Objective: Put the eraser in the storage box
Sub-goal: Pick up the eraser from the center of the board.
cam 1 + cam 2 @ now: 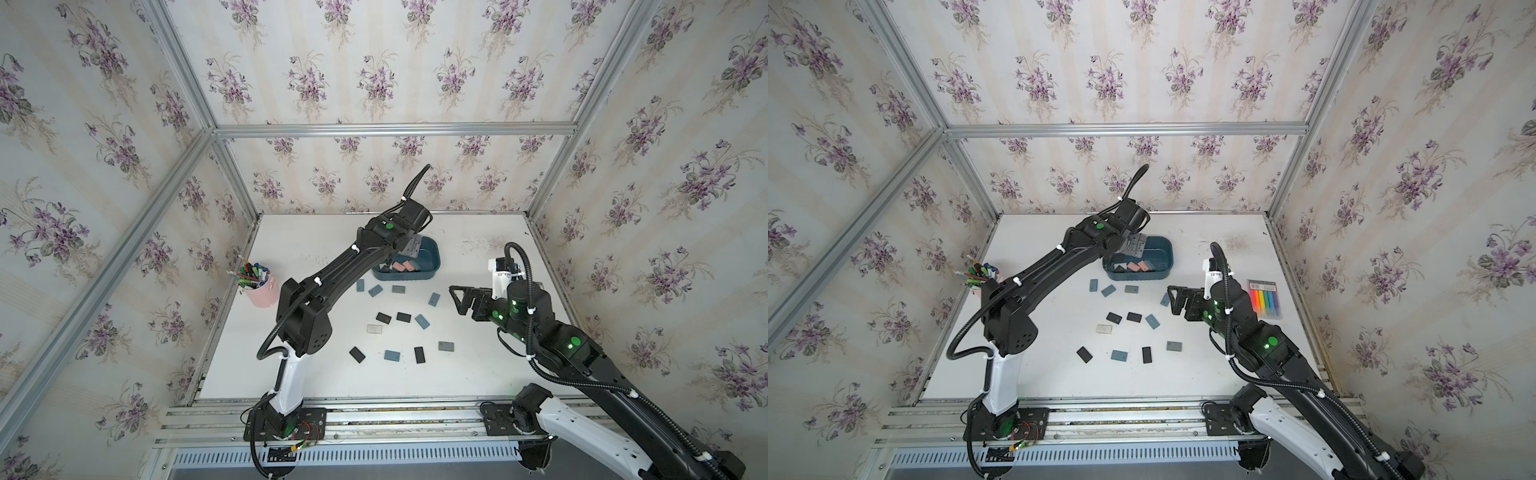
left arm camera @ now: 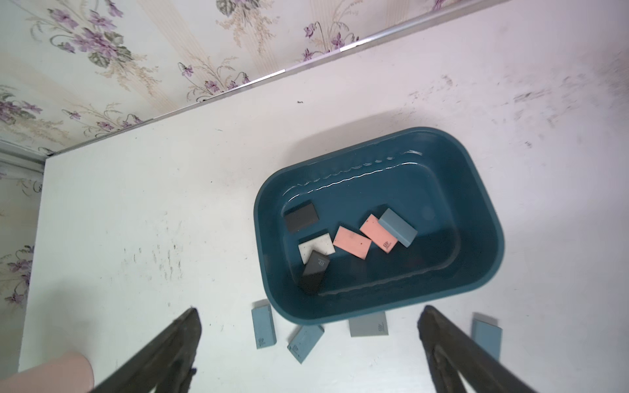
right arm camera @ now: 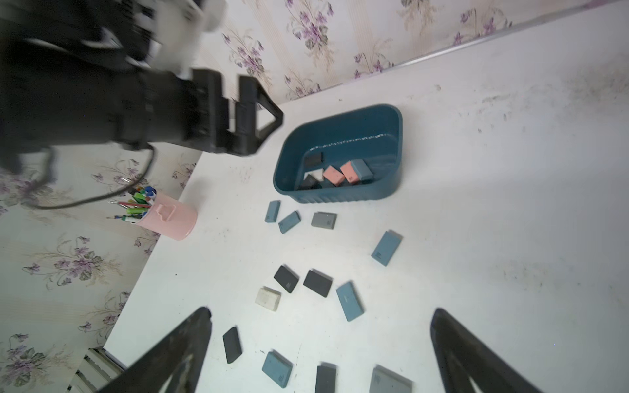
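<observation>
Teal plastic storage box (image 1: 431,254) at centre of both top views. Six erasers (image 2: 352,242) inside: two pink, two black, one white, one blue. Left gripper (image 2: 309,309) over box, jaws spread wide, empty. Right gripper (image 3: 321,310) right of centre, jaws wide, empty. Loose erasers (image 1: 422,321) scattered on white table (image 1: 316,249) below box. Pink pen cup (image 1: 262,296) left of centre.

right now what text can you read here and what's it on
"4B": on the black eraser in the storage box, left wrist view.
Print on the pink eraser in the box: too blurred to read.
Print on the grey eraser and the blue eraser beside the box: too small.
Label on the marker pack, in a top view: too small.
</observation>
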`<state>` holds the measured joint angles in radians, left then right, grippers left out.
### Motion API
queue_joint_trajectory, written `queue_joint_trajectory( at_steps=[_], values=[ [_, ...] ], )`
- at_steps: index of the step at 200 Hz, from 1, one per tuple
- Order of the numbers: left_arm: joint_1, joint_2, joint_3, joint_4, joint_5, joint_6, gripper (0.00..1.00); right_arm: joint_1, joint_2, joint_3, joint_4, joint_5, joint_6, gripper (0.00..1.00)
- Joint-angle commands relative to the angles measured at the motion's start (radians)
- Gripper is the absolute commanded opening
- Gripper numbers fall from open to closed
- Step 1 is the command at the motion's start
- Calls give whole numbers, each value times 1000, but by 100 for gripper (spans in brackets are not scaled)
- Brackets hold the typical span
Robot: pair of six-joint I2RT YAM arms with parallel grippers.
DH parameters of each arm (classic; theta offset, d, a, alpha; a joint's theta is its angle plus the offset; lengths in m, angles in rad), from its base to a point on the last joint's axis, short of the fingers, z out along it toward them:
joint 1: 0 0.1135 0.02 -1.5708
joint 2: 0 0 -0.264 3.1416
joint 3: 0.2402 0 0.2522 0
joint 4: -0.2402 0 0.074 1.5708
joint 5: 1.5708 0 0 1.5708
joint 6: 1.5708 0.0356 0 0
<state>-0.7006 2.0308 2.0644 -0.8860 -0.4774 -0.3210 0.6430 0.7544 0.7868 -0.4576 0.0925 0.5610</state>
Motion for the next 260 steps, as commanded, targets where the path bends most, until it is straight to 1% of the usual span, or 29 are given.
queue_joint_trajectory(
  at_steps=[1, 23, 43, 71, 88, 103, 124, 146, 196, 233, 260],
  values=[
    [3, -65, -26, -15, 16, -106, 100, 1, 21, -32, -63, 22, 77, 100],
    [3, -128, -55, -110, 57, -157, 100, 1, 43, -129, -52, -53, 150, 100],
    [2, -212, -147, -143, 82, -190, 100, 4, 55, -230, -8, -123, 205, 100],
    [1, -322, -278, -143, 108, -219, 100, 61, 72, -311, 20, -120, 265, 100],
    [1, -374, -351, -138, 130, -227, 100, 130, 108, -309, 13, -79, 288, 100],
    [1, -406, -404, -134, 140, -230, 100, 168, 148, -299, -3, -50, 302, 100],
    [1, -436, -464, -141, 135, -228, 100, 182, 181, -316, 14, -57, 311, 96],
    [1, -458, -510, -144, 136, -226, 100, 184, 205, -328, 20, -41, 316, 96],
    [1, -484, -545, -141, 125, -219, 100, 186, 351, -291, 40, -28, 295, 93],
    [1, -494, -555, -139, 117, -212, 100, 196, 445, -252, 0, 19, 301, 88],
    [1, -495, -555, -136, 115, -211, 100, 221, 497, -226, -5, 49, 319, 87]
  ],
)
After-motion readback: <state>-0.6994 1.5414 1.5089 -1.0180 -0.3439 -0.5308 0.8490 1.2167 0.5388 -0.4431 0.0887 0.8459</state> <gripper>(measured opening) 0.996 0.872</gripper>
